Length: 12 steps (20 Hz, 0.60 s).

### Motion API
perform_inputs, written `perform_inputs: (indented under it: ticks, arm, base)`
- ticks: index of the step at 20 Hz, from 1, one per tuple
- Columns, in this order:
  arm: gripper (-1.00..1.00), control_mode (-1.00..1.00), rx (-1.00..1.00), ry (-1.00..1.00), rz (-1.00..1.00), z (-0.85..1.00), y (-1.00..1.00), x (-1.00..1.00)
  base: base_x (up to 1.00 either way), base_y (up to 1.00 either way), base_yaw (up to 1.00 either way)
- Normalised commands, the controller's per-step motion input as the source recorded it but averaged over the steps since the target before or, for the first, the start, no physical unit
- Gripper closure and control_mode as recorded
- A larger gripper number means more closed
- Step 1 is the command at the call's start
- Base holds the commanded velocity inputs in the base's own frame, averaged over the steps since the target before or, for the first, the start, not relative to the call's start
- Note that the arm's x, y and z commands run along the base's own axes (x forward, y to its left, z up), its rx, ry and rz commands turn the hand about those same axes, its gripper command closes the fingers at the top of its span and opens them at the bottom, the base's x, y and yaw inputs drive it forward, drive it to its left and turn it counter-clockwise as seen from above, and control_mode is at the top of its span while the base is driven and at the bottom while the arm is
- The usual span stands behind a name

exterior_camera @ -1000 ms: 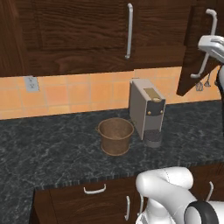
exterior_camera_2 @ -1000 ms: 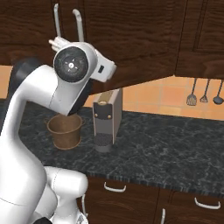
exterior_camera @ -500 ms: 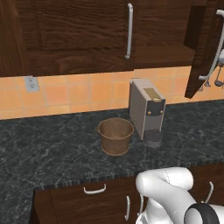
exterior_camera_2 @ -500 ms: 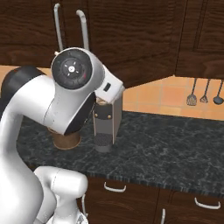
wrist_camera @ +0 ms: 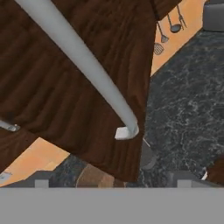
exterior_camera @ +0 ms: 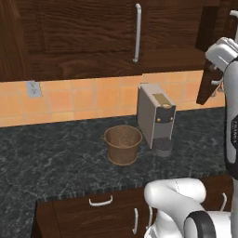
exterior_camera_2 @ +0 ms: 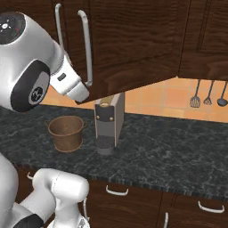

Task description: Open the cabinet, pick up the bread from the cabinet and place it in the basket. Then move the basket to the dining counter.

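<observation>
Left base view: arm (exterior_camera: pixel 231 135) w/ unreadable vertical lettering beside cabinet (exterior_camera: pixel 93 37).

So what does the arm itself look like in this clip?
The arm is glossy white with rounded, bulbous links and dark grey or black round joint caps, one bearing small red and white markings. A dark band with lettering runs along a link in the left base view. No loose cables show.

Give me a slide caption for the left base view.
Brown basket beside coffee machine on dark worktop; cabinet door swung open.
</observation>
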Motion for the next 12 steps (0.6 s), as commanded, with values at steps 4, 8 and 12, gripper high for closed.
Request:
perform_inputs:
  ticks: [4,8,12]
  arm:
    - [-1.0,-1.0,0.1,0.18,-0.46,0.0,0.86,0.27]
    - [-1.0,-1.0,0.23,-0.04,-0.19,-0.3,0.61,0.66]
    - [-1.0,-1.0,0.27,-0.11,-0.16,-0.16,0.26,0.94]
  base:
    - [0.0,0.0,0.0]
    - [0.0,0.0,0.0]
    - [0.0,0.0,0.0]
